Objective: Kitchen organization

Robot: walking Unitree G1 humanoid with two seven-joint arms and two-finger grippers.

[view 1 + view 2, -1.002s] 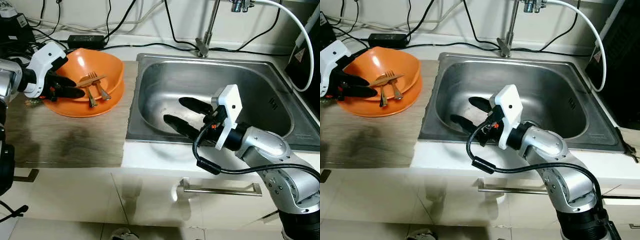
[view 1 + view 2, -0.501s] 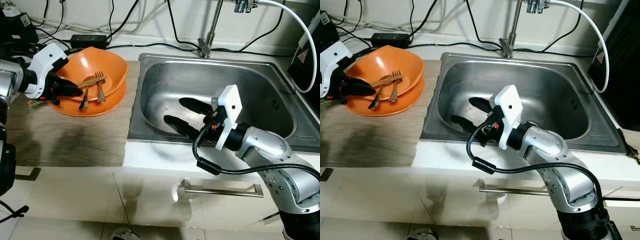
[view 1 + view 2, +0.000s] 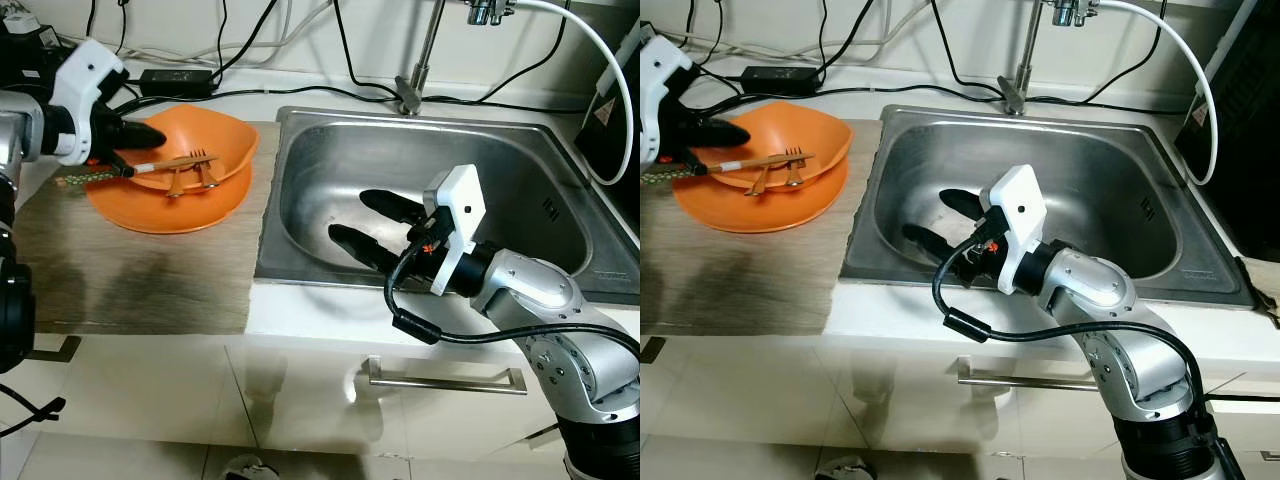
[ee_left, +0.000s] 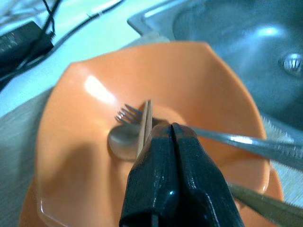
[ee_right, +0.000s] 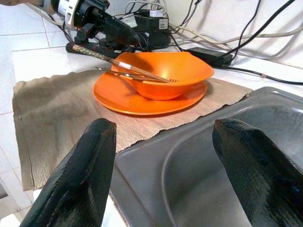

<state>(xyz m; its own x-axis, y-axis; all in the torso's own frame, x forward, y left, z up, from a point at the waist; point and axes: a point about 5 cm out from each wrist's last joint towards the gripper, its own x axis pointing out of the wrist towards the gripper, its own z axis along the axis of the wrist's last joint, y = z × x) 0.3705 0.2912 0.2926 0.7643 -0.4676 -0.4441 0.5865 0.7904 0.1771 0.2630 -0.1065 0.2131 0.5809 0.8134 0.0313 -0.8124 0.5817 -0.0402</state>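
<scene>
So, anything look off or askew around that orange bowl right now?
The chopsticks stick out over the orange bowl rim, with the left pincer shut empty above them. The fork and spoon lie loose inside. Nothing spilled.

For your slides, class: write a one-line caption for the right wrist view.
Open right gripper over the steel sink; beyond, left gripper is empty above chopsticks lying across the orange bowl.

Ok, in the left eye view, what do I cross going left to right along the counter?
Left hand shut on nothing → orange bowl on an orange plate → steel sink → open right hand.
</scene>
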